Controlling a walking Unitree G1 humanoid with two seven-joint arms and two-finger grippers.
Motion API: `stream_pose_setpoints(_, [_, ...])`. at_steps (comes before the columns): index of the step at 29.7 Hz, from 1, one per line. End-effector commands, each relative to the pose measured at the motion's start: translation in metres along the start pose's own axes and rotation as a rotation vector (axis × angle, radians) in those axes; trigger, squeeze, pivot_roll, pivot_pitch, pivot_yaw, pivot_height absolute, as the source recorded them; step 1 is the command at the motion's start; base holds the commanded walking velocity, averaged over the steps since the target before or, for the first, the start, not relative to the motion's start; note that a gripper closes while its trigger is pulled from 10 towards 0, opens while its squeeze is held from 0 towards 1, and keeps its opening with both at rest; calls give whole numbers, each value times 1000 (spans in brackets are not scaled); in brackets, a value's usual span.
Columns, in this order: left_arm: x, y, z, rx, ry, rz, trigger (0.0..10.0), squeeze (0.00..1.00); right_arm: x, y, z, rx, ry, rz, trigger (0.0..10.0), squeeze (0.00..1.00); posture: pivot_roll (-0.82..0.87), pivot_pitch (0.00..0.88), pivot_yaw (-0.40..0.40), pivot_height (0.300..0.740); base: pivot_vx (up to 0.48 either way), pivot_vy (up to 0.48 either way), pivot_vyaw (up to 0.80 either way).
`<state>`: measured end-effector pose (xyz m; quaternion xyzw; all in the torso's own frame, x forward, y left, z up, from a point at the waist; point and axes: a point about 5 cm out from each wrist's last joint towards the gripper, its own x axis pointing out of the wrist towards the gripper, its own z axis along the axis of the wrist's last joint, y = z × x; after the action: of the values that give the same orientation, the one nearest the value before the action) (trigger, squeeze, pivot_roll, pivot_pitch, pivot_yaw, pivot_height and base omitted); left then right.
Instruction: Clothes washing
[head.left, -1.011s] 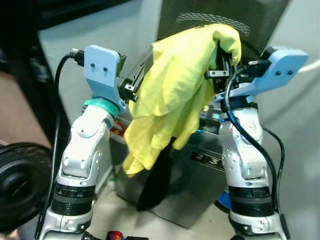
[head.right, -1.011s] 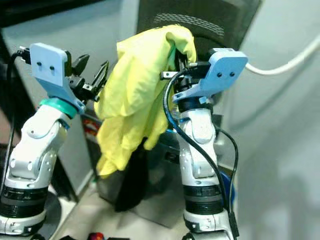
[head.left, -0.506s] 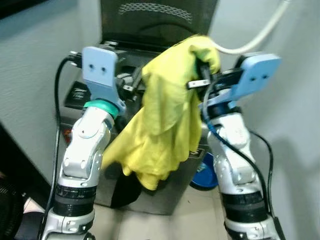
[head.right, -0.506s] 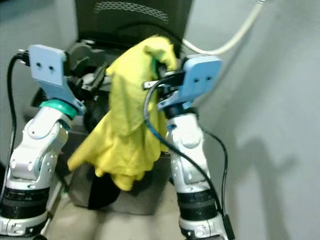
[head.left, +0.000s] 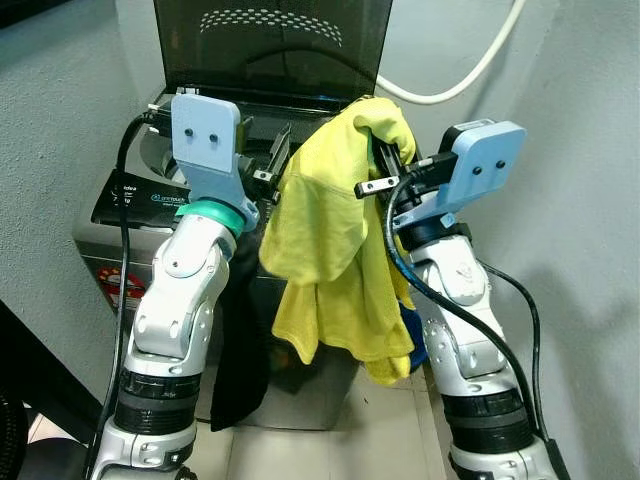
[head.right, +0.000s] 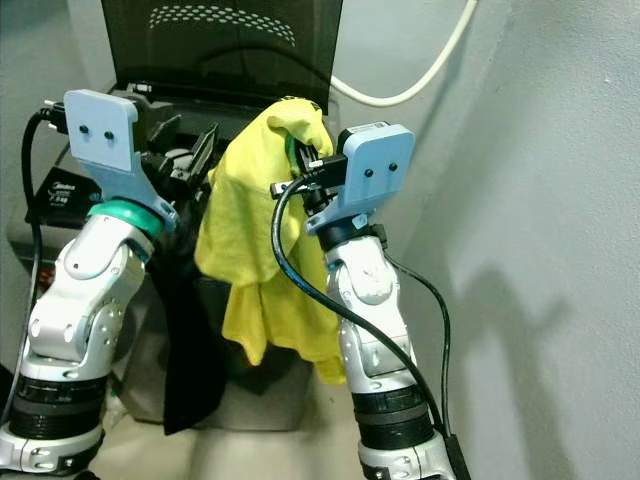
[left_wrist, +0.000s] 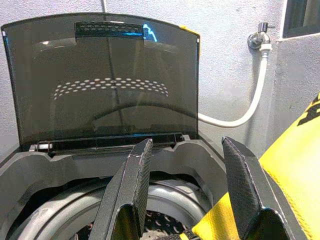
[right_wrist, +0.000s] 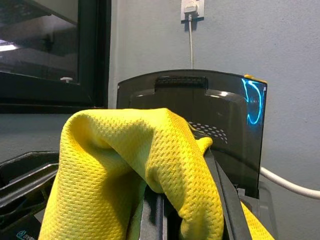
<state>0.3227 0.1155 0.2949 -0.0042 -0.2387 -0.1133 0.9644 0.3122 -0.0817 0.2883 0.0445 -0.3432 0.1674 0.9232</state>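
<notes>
The top-loading washing machine (head.left: 130, 215) stands against the wall with its smoked lid (left_wrist: 105, 82) raised upright at the rear edge, so the drum opening (left_wrist: 165, 220) is exposed and ready to receive laundry. The right gripper (head.left: 385, 160) is closed on the upper fold of a yellow mesh garment (head.left: 335, 240); in the right wrist view the fabric (right_wrist: 130, 170) drapes over both fingers and is pinched between them. The garment is held above the right part of the machine top, near the front edge of the opening, and most of its length hangs down outside the cabinet front, not inside the drum. The left gripper (head.left: 270, 165) is positioned over the opening beside the garment, its two fingers (left_wrist: 130, 195) spread wide apart and holding nothing; the yellow fabric lies just beside one finger. A dark cloth (head.left: 235, 350) hangs over the front edge of the machine and down the cabinet front, so it also appears not to be loaded. A white inlet hose (head.left: 470, 75) runs along the wall behind. Assessment: the lid-opening step is complete and the garment is lifted to loading height; lowering it into the drum, releasing it, loading the dark cloth, closing the lid and starting the cycle are not yet done.
</notes>
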Motion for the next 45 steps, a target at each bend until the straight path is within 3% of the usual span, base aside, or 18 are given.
stream_pose_setpoints(1, [-1,0,1,8,-1,15,10000,0,0,2,4,-6,-14,11,10000,0,152,0,3,740,0,0,0])
stream_pose_setpoints(27, [-7,1,-7,62,16,67,10000,0,-8,0,-13,4,61,23,10000,0,157,0,-6,740,0,0,0])
stream_pose_setpoints(45, [-8,2,-10,38,27,79,10000,0,-9,-1,-17,0,75,22,10000,0,156,0,-10,740,0,80,0])
